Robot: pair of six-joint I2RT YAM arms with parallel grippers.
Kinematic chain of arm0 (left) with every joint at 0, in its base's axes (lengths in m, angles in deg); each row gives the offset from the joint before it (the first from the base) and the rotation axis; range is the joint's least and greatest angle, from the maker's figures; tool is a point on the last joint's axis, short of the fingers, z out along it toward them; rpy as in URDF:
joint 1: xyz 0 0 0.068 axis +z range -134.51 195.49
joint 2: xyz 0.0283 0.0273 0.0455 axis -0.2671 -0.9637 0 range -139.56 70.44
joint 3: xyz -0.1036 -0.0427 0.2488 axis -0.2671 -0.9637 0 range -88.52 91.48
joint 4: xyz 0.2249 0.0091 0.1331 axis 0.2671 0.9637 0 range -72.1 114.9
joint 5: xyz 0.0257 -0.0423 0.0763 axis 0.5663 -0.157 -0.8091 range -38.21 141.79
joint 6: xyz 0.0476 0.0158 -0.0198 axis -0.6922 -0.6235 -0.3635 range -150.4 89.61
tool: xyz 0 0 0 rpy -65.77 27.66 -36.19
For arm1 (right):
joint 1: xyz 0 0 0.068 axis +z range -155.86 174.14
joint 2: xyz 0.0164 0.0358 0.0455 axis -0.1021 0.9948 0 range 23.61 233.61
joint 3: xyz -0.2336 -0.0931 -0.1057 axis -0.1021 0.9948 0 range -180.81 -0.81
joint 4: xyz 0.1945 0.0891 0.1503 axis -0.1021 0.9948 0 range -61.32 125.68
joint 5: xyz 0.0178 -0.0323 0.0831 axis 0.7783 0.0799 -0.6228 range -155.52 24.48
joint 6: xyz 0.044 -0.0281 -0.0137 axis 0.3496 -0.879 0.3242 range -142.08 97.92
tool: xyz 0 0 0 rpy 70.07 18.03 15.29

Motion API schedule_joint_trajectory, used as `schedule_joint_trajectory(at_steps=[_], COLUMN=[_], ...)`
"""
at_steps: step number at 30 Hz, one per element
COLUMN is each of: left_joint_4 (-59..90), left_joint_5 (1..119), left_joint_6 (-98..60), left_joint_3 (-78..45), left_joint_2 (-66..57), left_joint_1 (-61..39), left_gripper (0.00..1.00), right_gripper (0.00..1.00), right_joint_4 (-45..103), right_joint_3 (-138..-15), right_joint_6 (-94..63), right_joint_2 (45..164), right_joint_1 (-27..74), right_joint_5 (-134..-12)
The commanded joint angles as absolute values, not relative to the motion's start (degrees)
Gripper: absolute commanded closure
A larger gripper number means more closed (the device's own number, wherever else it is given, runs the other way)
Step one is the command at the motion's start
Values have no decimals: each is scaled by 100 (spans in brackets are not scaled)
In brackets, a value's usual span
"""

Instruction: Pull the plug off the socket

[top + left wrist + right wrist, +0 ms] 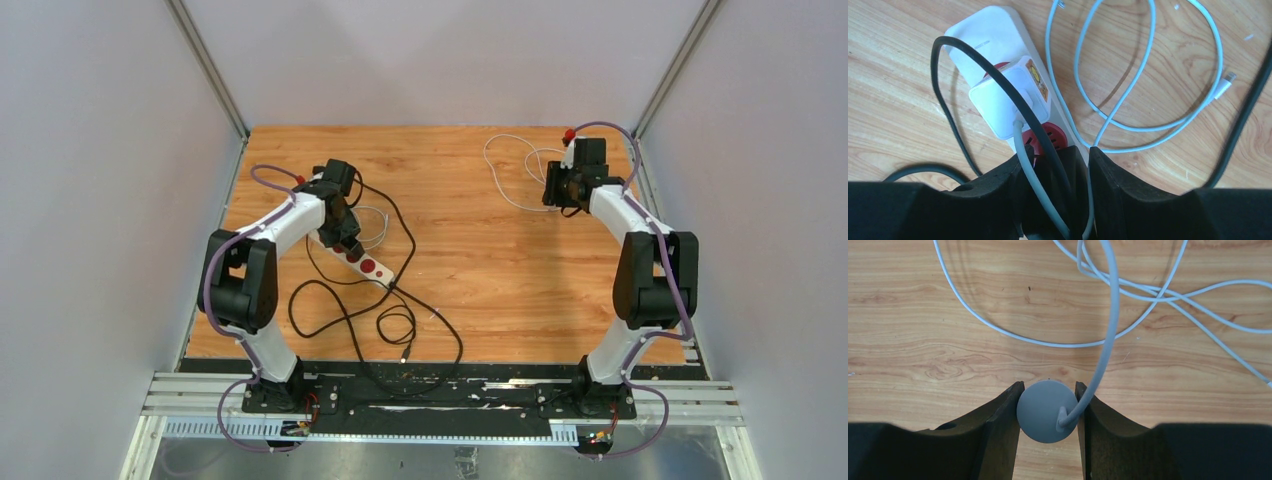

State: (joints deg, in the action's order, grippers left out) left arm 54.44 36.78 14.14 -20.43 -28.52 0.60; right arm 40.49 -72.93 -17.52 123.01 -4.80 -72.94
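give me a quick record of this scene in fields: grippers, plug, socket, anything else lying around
left gripper: closed on a black plug at the socket
right gripper: opening around the plug, round and grey
plug position: off the socket, at the table's far right
white adapter: seated in a socket outlet
black cord: loops over the adapter
white cables: loose on the table

A robotics lab test cell: plain grey panel walls [90,150] on aluminium framing [209,68] enclose a wood-grain table [480,260], where a left arm [290,218] and right arm [620,210] are bolted to a black plate [440,395] on slotted rails [700,408].
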Motion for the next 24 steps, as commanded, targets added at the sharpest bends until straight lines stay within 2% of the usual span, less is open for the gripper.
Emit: schedule_joint_trajectory(at_steps=[1, 4, 11, 17, 24], left_joint_4=[5620, 5635, 5740, 5984, 6295], left_joint_5=[3918, 3856, 3834, 3372, 2941], left_joint_6=[1225, 1159, 1080, 902, 748], left_joint_3=[-2070, -2076, -2058, -2009, -2093], left_joint_2=[-2360, -2015, -1179, -383, 189], left_joint_1=[-77, -78, -84, -77, 194], left_gripper=[55, 33, 1, 0, 0], right_gripper=[43, 31, 18, 6, 5], right_joint_4=[4096, 4260, 4371, 4419, 3683], right_joint_3=[-7116, -7042, -6845, -6741, -6521], right_joint_6=[-1670, -1730, -1773, -2141, -3146], right_joint_2=[12147, 12031, 11369, 10614, 10261], right_joint_1=[-529, -529, -533, -302, 1968], right_joint_5=[-7333, -7351, -7391, -7713, -7692])
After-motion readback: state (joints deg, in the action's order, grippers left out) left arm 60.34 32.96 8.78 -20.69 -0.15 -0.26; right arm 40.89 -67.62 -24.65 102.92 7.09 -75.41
